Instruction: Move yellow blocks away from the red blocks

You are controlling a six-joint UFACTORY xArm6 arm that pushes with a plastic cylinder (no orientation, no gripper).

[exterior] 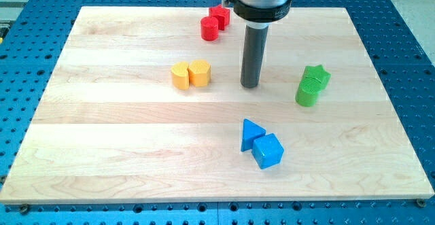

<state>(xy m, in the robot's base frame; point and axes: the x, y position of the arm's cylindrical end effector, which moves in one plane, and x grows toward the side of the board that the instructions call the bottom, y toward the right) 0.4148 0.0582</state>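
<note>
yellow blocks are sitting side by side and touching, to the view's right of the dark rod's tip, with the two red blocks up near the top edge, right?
Not quite: the camera view shows the two yellow blocks to the view's left of my tip, not its right. They do sit side by side, touching, and the two red blocks are near the top edge.

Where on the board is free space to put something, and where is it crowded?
Free: the whole view's left strip, left of the yellow blocks, and the bottom-left corner. Crowded: around my tip, between the red blocks, green blocks and blue blocks.

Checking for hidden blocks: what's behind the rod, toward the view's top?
Two red blocks show left of the rod, the rear one partly covered by the arm's collar. Anything directly behind is hidden.
</note>
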